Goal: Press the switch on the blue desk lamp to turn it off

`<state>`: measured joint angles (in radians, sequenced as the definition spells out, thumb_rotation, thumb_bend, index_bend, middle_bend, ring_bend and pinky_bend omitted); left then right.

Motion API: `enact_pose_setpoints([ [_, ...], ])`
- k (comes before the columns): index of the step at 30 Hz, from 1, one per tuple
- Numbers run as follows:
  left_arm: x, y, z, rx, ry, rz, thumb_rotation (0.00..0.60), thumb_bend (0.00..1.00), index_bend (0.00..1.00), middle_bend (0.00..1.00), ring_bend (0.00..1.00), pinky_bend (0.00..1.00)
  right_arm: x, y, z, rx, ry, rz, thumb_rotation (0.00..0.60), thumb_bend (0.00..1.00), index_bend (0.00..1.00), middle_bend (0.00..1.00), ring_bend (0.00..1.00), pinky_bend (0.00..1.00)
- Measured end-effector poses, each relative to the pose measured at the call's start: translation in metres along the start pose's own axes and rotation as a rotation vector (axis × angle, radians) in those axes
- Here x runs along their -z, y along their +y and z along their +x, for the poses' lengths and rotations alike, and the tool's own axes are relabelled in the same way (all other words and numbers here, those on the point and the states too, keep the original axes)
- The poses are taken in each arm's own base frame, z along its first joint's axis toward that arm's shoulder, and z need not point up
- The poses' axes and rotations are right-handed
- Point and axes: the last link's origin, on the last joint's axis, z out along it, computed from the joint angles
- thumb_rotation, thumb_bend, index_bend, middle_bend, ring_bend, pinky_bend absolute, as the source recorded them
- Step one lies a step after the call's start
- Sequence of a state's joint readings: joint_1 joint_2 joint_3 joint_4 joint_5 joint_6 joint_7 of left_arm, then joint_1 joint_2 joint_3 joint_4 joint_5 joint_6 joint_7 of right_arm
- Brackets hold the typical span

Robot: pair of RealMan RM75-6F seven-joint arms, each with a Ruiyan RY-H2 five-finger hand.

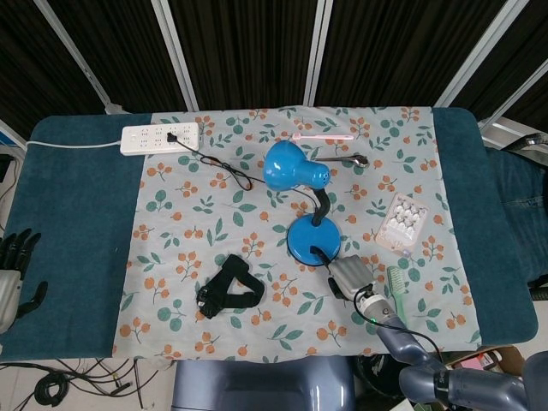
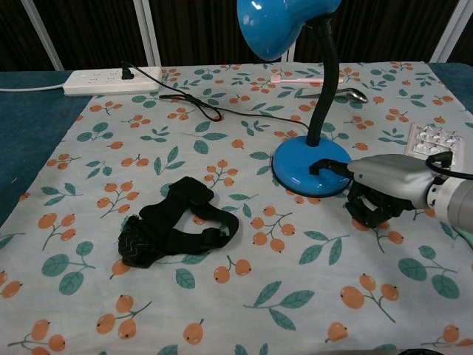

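right hand (image 2: 380,188) at the base of the blue desk lamp (image 1: 312,238), no light pool on the floral cloth (image 1: 180,282).
one dark fingertip reached onto the base by the switch (image 2: 315,167), the other fingers curled under, gripping nothing. the lamp stood mid-cloth, near a black head strap (image 2: 174,225). the left hand (image 1: 13,265) hovered above the table's left edge, open.

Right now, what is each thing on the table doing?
Blue desk lamp: off, no glow on the cloth.
Right hand: one finger on the lamp base, the rest curled.
Left hand: idle, holding nothing.
Power strip: one plug in.
Black headlamp: lying loose.
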<state>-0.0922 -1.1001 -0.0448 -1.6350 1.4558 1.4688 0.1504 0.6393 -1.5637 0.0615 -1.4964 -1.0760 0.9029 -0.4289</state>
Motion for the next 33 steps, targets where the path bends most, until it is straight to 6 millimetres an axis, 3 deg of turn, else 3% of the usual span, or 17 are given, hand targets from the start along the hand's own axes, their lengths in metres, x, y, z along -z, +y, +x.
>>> enact_pose_setpoints([
  [6,0.0,0.0,0.0,-0.001,-0.002,-0.001,0.6,0.39,0.0,0.02,0.0,0.04,-0.002,0.001,-0.001,0.009,-0.005,-0.002,0.6,0.6,0.4,0.75,0.81,0.75],
  [13,0.0,0.0,0.0,-0.001,-0.003,-0.004,0.6,0.39,0.0,0.02,0.0,0.04,-0.003,0.004,-0.001,0.014,-0.017,-0.013,0.6,0.6,0.42,0.75,0.81,0.75],
  [17,0.0,0.0,0.0,-0.001,-0.003,-0.003,0.6,0.39,0.0,0.02,0.0,0.04,-0.004,0.004,0.003,0.006,-0.005,-0.018,0.6,0.59,0.28,0.7,0.78,0.75],
  [20,0.0,0.0,0.0,-0.001,-0.003,-0.004,0.6,0.39,0.0,0.02,0.0,0.04,-0.004,0.003,0.009,-0.007,0.019,-0.018,0.6,0.51,0.11,0.55,0.67,0.69],
  [22,0.0,0.0,0.0,0.0,-0.002,-0.003,0.6,0.39,0.0,0.02,0.0,0.04,-0.003,0.002,0.015,-0.019,0.04,-0.015,0.6,0.44,0.06,0.45,0.59,0.61],
  [28,0.001,-0.001,0.001,0.003,-0.003,0.001,0.6,0.39,0.0,0.02,0.0,0.04,0.012,0.004,0.048,-0.054,0.154,-0.016,0.6,0.3,0.0,0.25,0.38,0.34],
  [33,0.001,0.0,0.001,0.003,-0.002,-0.002,0.6,0.39,0.0,0.02,0.0,0.04,0.044,0.017,0.076,-0.057,0.18,-0.043,0.6,0.26,0.0,0.2,0.3,0.24],
])
